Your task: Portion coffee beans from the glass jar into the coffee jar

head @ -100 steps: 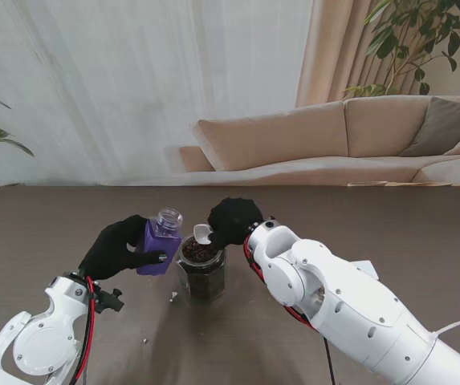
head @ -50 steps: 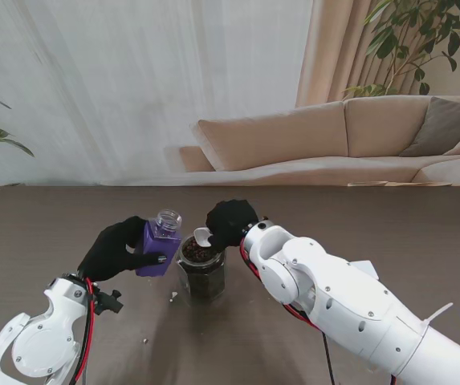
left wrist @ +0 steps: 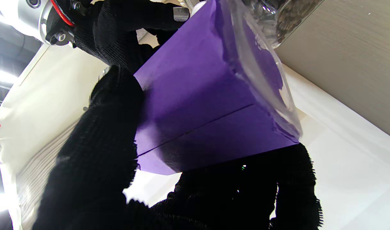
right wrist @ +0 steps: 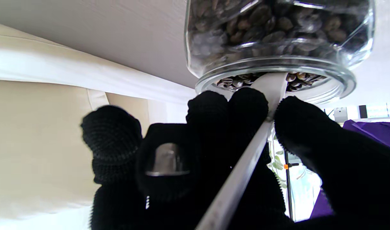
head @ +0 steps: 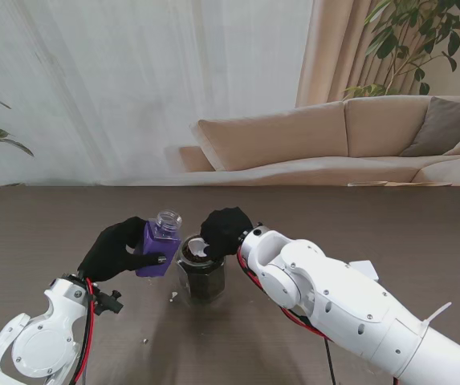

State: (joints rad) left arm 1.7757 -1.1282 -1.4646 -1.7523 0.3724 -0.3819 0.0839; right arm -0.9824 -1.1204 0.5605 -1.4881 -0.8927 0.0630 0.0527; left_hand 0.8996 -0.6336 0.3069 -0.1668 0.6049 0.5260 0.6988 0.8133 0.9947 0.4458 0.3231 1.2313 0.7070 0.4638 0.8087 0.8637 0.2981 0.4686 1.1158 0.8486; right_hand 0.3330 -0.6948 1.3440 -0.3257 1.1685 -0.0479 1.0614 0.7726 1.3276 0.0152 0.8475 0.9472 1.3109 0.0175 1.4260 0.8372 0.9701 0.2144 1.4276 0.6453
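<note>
1. Just beneath the right robot hand [head: 223, 233], the glass jar [head: 201, 277] stands on the surface [head: 374, 224], full of dark coffee beans [right wrist: 246, 19].
2. Its fingers [right wrist: 246, 108] pinch a white spoon [right wrist: 242, 172] by the handle, the bowl end dipped into the jar's mouth among the beans.
3. Beside that jar, the left robot hand [head: 117, 249] is wrapped around the purple coffee jar [head: 160, 245], holding it off the surface, tilted, mouth open toward the spoon.
4. Judged step: scooping. Next calls for lifting a level spoonful clear of the rim, carrying it across to the narrow purple mouth, and tipping without spilling.
</note>
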